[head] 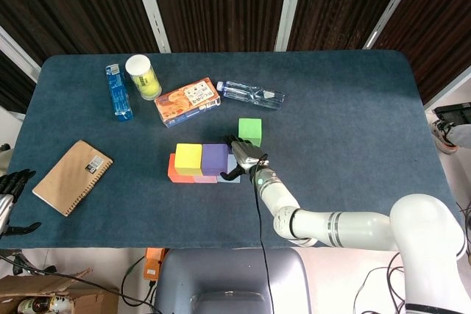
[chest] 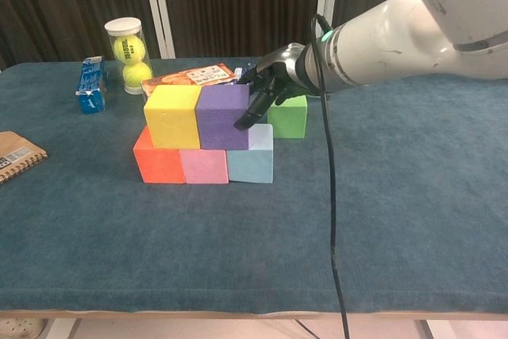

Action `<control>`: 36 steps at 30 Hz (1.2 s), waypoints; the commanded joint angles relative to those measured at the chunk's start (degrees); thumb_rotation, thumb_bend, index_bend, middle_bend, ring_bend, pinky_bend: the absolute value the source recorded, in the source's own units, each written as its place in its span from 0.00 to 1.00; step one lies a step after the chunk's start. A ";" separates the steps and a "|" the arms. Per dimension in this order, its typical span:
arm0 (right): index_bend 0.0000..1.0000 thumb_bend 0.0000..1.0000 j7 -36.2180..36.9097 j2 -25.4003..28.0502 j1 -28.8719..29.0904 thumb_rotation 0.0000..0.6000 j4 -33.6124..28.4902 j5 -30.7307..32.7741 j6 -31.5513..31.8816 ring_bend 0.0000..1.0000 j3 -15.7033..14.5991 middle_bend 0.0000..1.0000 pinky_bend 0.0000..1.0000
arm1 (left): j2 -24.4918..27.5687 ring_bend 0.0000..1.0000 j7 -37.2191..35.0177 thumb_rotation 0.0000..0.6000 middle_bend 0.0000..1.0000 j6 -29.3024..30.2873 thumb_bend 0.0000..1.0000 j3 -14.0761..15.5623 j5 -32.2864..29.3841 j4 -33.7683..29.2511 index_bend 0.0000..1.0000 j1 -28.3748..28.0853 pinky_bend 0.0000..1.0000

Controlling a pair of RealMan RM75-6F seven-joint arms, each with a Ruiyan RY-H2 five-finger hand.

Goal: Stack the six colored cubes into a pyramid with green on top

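Where the right robot hand (chest: 266,94) reaches in, we note its fingers (chest: 252,110) pointing down against the right face of the purple cube (chest: 223,116), holding nothing; contact looks likely, though we cannot be sure. Left of it sits the yellow cube (chest: 171,116), both on the row of red cube (chest: 159,165), pink cube (chest: 205,166) and light blue cube (chest: 251,163) below. Just behind the hand, the green cube (chest: 289,116) rests on the counter (chest: 381,196). The left robot hand (head: 10,195) hovers above the counter's left edge, open.
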 commanded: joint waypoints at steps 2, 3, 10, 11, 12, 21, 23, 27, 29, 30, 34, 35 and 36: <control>0.00 0.25 0.32 2.37 -0.87 1.00 -2.48 -0.65 0.09 0.00 -0.07 0.00 0.00 | 0.19 0.00 0.26 1.00 0.04 0.26 0.13 -0.07 -0.03 -0.35 0.09 0.09 0.05; 0.00 0.25 0.65 3.45 -1.31 1.00 -3.49 -1.06 0.05 0.00 0.05 0.00 0.00 | 0.31 0.00 0.33 1.00 0.04 0.49 0.13 -0.13 -0.04 -0.59 0.09 0.16 0.05; 0.00 0.25 4.92 12.05 -5.47 1.00 -8.69 -4.03 -0.72 0.00 1.83 0.00 0.00 | 0.78 0.00 1.03 1.00 0.04 0.78 0.13 -0.38 -0.46 -1.51 0.09 0.31 0.05; 0.00 0.24 5.82 12.96 -6.12 1.00 -8.45 -4.29 -0.53 0.00 2.19 0.00 0.00 | 0.81 0.00 1.17 1.00 0.04 0.64 0.13 -0.42 -0.57 -1.57 0.09 0.26 0.05; 0.00 0.24 6.37 13.74 -6.75 1.00 -7.72 -4.93 0.20 0.00 2.21 0.00 0.00 | 0.82 0.00 1.39 1.00 0.04 0.43 0.13 -0.46 -0.75 -1.67 0.09 0.18 0.05; 0.00 0.24 4.73 11.67 -7.92 1.00 2.46 -7.28 0.01 0.00 -1.85 0.00 0.00 | 1.43 0.00 3.78 1.00 0.04 -0.87 0.13 -1.33 -3.34 -3.20 0.09 -0.13 0.05; 0.00 0.24 3.80 9.63 -7.59 1.00 5.55 -7.57 -0.79 0.00 -2.89 0.00 0.00 | 1.40 0.00 3.73 1.00 0.04 -1.50 0.13 -1.52 -3.94 -3.12 0.09 -0.32 0.05; 0.00 0.22 2.96 4.51 -6.80 1.00 12.99 -7.27 -4.64 0.00 -4.15 0.00 0.00 | 1.08 0.00 3.53 1.00 0.04 -3.18 0.13 -1.77 -5.13 -2.20 0.09 -0.78 0.05; 0.00 0.21 2.31 2.21 -6.28 1.00 16.32 -7.21 -5.76 0.00 -4.76 0.00 0.00 | 0.97 0.00 3.14 1.00 0.04 -3.75 0.13 -1.87 -5.51 -1.72 0.09 -0.90 0.05; 0.00 0.21 1.77 0.65 -5.91 1.00 18.46 -7.19 -6.25 0.00 -5.19 0.00 0.00 | 0.91 0.00 2.88 1.00 0.04 -4.11 0.13 -1.92 -5.73 -1.37 0.09 -0.98 0.05; 0.00 0.21 0.43 -3.97 -4.91 1.00 24.47 -6.55 -7.81 0.00 -5.88 0.00 0.00 | 0.66 0.00 1.60 1.00 0.04 -4.86 0.13 -2.02 -5.84 -0.28 0.09 -1.15 0.05; 0.00 0.21 0.08 -4.89 -4.68 1.00 25.67 -6.38 -8.10 0.00 -6.01 0.00 0.00 | 0.60 0.00 1.32 1.00 0.04 -4.95 0.13 -1.99 -5.72 -0.04 0.09 -1.18 0.05; 0.00 0.21 -0.43 -6.08 -4.38 1.00 27.17 -6.21 -8.30 0.00 -6.15 0.00 0.00 | 0.53 0.00 1.02 1.00 0.04 -5.00 0.13 -1.94 -5.54 0.22 0.09 -1.18 0.05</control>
